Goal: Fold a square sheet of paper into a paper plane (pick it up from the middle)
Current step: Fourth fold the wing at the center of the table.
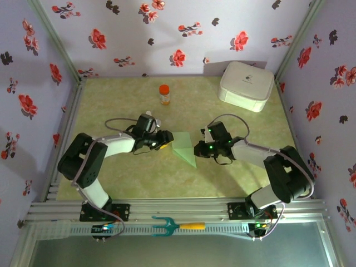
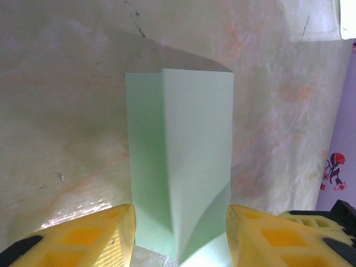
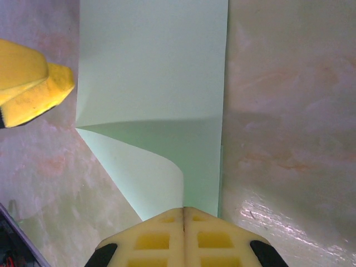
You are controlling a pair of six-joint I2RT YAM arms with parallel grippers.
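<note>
The square sheet of paper (image 1: 184, 147) lies folded in the middle of the table, pale green, between my two grippers. It is a long strip with a raised flap, not a pointed paper plane. In the left wrist view the sheet (image 2: 183, 150) runs away from my left gripper (image 2: 181, 238), whose yellow fingers (image 2: 97, 236) stand open on either side of its near end. My right gripper (image 3: 183, 210) is shut, with a curled flap of the sheet (image 3: 156, 83) pinched at its tips. From above, the left gripper (image 1: 162, 140) and right gripper (image 1: 196, 149) face each other across the paper.
A white rounded box (image 1: 246, 85) stands at the back right and a small orange bottle (image 1: 164, 94) at the back centre. A teal fork-shaped tool with a yellow handle (image 1: 172, 226) lies on the front rail. Flowered walls close in three sides.
</note>
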